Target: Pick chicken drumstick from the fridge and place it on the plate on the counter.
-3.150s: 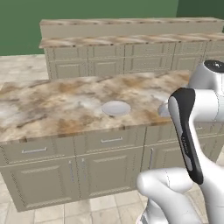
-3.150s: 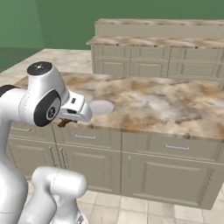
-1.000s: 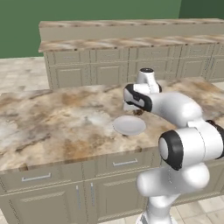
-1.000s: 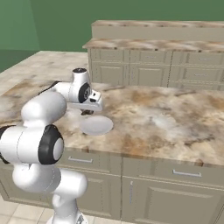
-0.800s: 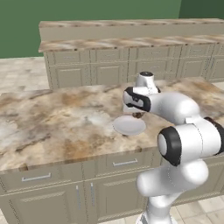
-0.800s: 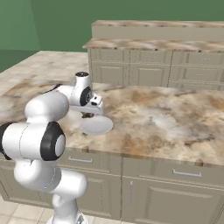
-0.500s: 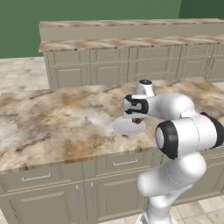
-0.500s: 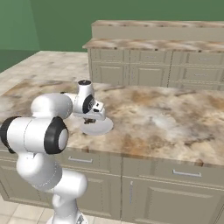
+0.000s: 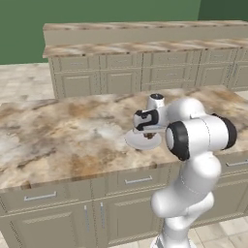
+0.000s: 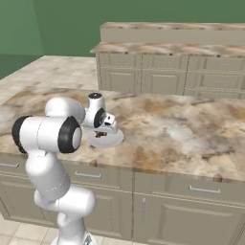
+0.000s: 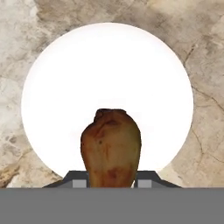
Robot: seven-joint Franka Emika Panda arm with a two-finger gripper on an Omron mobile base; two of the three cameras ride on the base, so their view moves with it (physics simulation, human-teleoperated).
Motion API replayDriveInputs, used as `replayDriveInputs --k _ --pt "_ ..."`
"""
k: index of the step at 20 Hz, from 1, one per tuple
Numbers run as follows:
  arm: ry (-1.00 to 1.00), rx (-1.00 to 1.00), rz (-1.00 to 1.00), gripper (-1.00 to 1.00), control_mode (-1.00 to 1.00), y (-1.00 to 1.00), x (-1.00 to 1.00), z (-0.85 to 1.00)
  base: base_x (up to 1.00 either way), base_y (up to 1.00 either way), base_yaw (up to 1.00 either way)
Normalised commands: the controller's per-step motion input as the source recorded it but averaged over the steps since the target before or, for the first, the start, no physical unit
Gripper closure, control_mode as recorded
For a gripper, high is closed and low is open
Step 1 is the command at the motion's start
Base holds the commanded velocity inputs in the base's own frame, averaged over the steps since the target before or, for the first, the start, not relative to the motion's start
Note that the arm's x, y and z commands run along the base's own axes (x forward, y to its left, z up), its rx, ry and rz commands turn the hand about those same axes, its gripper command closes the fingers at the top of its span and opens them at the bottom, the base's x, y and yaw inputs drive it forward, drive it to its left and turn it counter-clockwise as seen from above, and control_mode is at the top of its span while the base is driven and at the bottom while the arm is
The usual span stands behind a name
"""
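- Desk (image 9: 58,140): the beige-brown marbled island top spans the foreground of both base views; a second counter run stands well behind it against the green wall.
- Arm: folded forward over the desk, the wrist bent so the hand looks almost straight down at the desk surface.
- Plate (image 11: 65,78): a plain white round dish lying flat on the desk, seen in the left base view (image 9: 133,141) near the front edge. In the hand view it sits under the hand, with bare rim showing on all sides but the bottom.
- End effector (image 9: 150,134): closed narrow on the chicken drumstick, low above the plate; in the right base view (image 10: 106,134) it hangs over the dish's middle.
- Chicken drumstick (image 11: 111,148): held between the finger tips, its long axis running across the line of the fingers, the rounded brown end pointing sideways over the plate. The plate lies directly below the load, so the coming move appears to be a short descent and a release, with no sideways travel needed.
- Change against the frames of a second ago: the hand then stood slightly higher, already over the plate; it has since come down a little.
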Motion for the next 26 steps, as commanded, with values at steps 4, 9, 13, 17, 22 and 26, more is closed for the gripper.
replayDriveInputs --k 4,9,13,17,22,26 --pt "-0.04 0.00 0.00 1.00 -1.00 0.00 0.23 -0.23 0.00 0.00 0.00" --pt "-0.04 0.00 0.01 1.00 -1.00 -0.10 0.11 -0.37 0.00 0.00 0.00" --pt "-0.06 0.00 0.00 1.00 -1.00 0.00 0.10 -0.37 0.00 0.00 0.00" --pt "-0.01 0.05 0.00 1.00 -1.00 0.00 0.05 -0.27 0.00 0.00 0.00" --pt "-0.01 0.04 0.00 -1.00 -1.00 0.00 0.04 -0.13 0.00 0.00 0.00" --pt "0.05 -0.01 -0.01 -1.00 -1.00 -0.04 0.00 0.00 0.00 0.00 0.00"
